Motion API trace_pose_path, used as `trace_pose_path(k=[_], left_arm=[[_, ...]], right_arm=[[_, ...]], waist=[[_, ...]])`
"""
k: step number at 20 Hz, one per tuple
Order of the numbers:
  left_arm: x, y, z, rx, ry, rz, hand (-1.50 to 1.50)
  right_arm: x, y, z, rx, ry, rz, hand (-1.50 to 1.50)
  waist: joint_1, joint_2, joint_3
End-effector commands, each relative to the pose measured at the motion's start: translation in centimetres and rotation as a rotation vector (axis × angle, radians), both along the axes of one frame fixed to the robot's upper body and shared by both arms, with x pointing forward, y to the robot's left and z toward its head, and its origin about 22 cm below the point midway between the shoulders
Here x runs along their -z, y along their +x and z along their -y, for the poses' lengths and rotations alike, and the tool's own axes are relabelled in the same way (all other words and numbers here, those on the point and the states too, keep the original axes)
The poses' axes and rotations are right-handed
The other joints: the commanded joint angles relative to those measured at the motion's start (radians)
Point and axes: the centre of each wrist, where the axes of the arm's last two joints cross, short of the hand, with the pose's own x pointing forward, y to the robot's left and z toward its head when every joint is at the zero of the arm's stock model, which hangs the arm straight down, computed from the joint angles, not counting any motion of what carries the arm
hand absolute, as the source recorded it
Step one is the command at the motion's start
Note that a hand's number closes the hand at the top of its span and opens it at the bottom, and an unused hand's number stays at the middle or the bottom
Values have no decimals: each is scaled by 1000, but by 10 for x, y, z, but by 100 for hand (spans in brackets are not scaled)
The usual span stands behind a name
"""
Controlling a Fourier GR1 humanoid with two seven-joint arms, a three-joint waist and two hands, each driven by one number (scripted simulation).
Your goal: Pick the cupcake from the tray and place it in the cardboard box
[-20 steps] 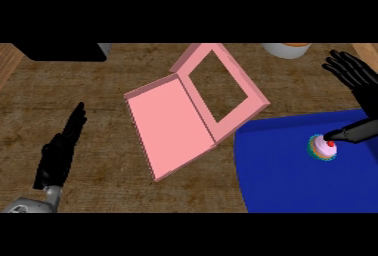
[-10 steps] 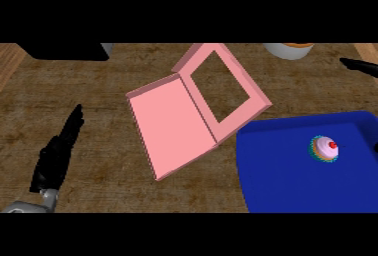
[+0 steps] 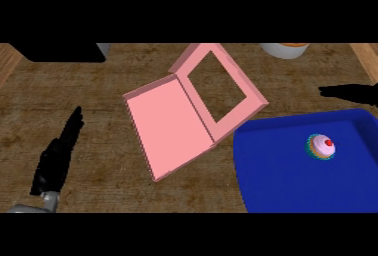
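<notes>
Resting on blue tray [image 3: 295, 185], cupcake [image 3: 322, 146], pink box [image 3: 170, 125] open, empty, left hand [image 3: 55, 160] straight-fingered, holding nothing, right hand [image 3: 353, 92] unclear

Brown wood-grain counter top [image 3: 111, 85], bordered by lighter wooden strips at its left [image 3: 6, 65] and right [image 3: 367, 57] edges, with a large black block [image 3: 59, 52] at far left and a pale cup [image 3: 286, 49] holding something orange at far right.

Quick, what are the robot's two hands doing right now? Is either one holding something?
Left hand: open, fingers straight, holding nothing.
Right hand: only partly in view at the right edge; cannot be told.
</notes>
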Motion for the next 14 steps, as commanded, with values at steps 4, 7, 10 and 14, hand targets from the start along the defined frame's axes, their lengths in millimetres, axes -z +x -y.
trace_pose_path(k=[4, 7, 10, 14], left_arm=[[13, -9, 1, -10, 5, -8, 0], [5, 0, -23, -12, 2, 14, 0], [2, -11, -15, -4, -6, 4, 0], [2, 5, -10, 6, -5, -12, 0]], right_arm=[[40, -12, -19, -9, -77, -31, -150], [37, -15, -21, 12, -70, -36, -150], [41, -18, -10, 39, -122, -36, -150], [49, -10, 0, 49, -139, -44, -150]], waist=[[-11, -2, 0], [-13, -2, 0], [-9, -2, 0], [-7, 0, 0]])
